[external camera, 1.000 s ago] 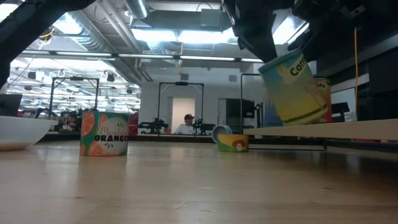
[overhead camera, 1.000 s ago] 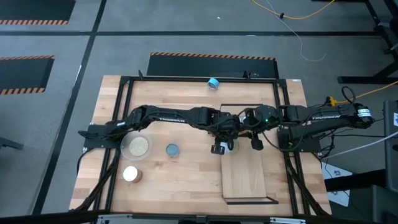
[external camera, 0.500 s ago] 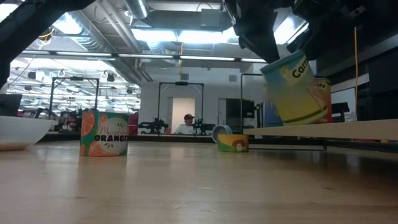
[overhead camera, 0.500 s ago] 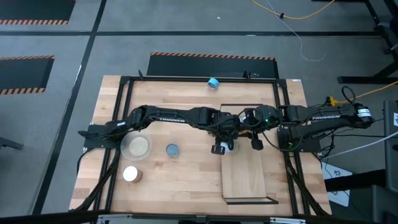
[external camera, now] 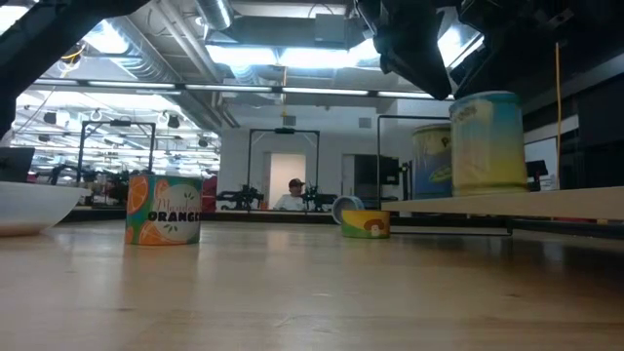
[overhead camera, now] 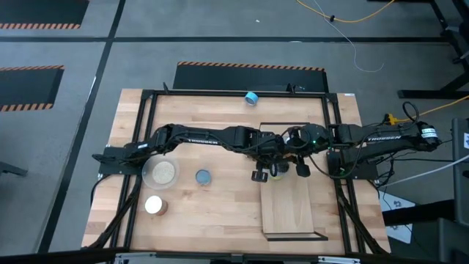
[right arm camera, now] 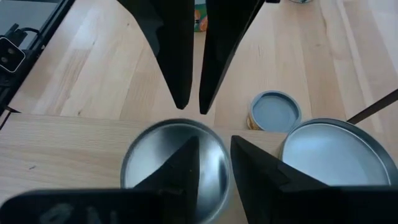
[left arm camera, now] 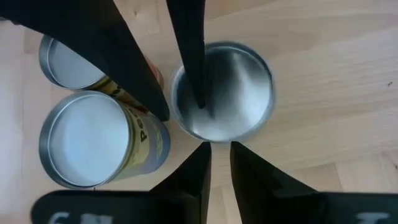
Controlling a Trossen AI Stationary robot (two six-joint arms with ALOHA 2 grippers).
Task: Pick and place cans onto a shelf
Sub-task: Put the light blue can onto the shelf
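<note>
Cans for this job are scattered: a yellow-labelled can (external camera: 487, 142) stands upright around the middle of the shelf (overhead camera: 292, 209), with another can (external camera: 430, 160) just behind it in the low view, while an orange-labelled can (external camera: 163, 209) and a small low can (external camera: 366, 223) wait on the tabletop (overhead camera: 220, 213), beside a clear dish (overhead camera: 160, 172). Seen from above, the left claw (overhead camera: 267, 174) hangs over the shelf's middle, right above the yellow-labelled can; its wrist camera looks straight down on that can's silver top (left arm camera: 222, 90), fingers (left arm camera: 189, 56) slightly parted to either side of the rim and apparently no longer gripping. The right claw (overhead camera: 301, 171) waits close by over the shelf, fingers partly spread and empty. Trouble from here would likely come from the lift-off: the fingers sit so near the rim that a sideways drift, or rising before they clear, could tip the can or knock it into its neighbour, which stands just beside it. The two arms are also crowded together over the same part, so a careless retreat risks a brush between them.
</note>
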